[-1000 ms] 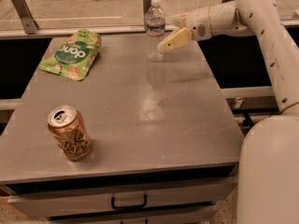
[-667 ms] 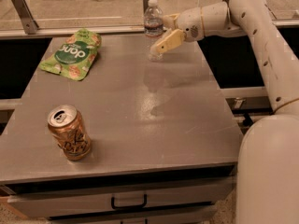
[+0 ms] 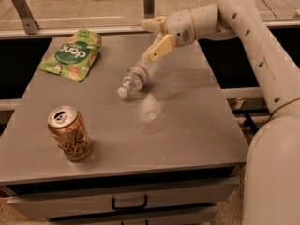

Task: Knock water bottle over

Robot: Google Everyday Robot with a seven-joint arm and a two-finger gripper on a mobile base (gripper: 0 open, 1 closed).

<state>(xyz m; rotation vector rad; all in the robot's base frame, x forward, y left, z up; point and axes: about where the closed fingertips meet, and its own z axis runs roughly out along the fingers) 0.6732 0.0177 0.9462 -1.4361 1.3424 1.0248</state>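
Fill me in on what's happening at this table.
The robot's gripper hangs open over the back of the grey table, right behind the water bottle, holding nothing. The bottle is down on its side, white cap toward the front left, so the knock-over looks done. A copper can stands front left; a green snack bag lies back left.
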